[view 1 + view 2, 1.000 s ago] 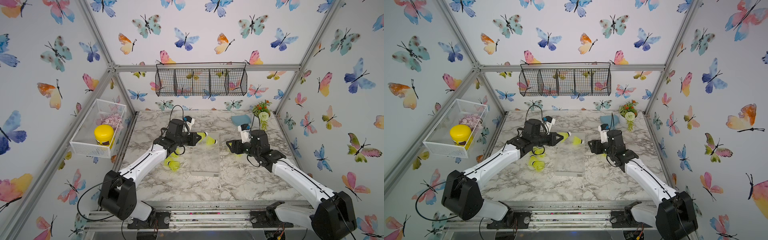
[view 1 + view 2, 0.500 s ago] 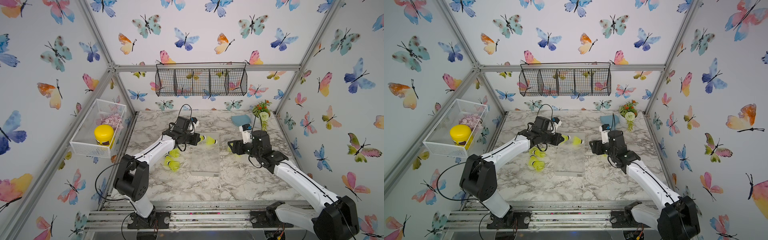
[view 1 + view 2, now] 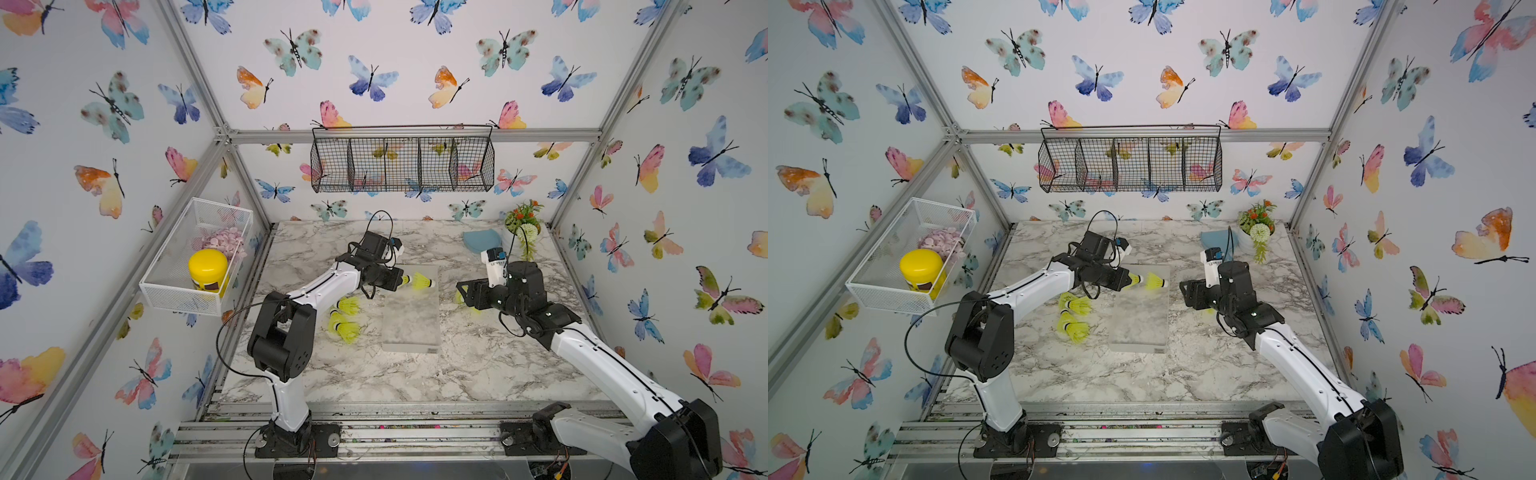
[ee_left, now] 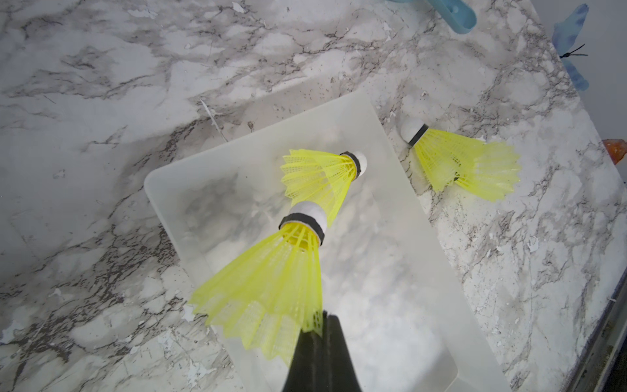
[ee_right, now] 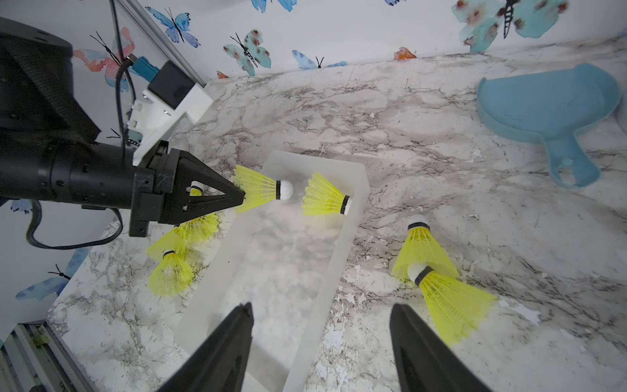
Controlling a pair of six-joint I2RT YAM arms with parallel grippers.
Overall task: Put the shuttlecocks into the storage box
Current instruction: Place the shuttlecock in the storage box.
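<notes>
Left gripper (image 3: 400, 279) is clamped on the skirt rim of a shuttlecock (image 4: 271, 271). It holds the shuttlecock roughly level over the far left corner of the box (image 3: 411, 324), white tip pointing to the robot's right. Just ahead of that tip, a second shuttlecock (image 3: 423, 282) lies on its side inside the box at the far end, with its tip close to the right wall. The box sits flat on the marble table (image 3: 374, 374) between the two arms. Right gripper (image 5: 321, 307) hangs low near the box's right side, jaws apart with nothing between them. A pair (image 5: 451, 298) of shuttlecocks lies on the table just right of the box, one tip overlapping the other's skirt. A cluster (image 3: 345, 326) of loose shuttlecocks lies on the table just left of the box, under the left arm.
</notes>
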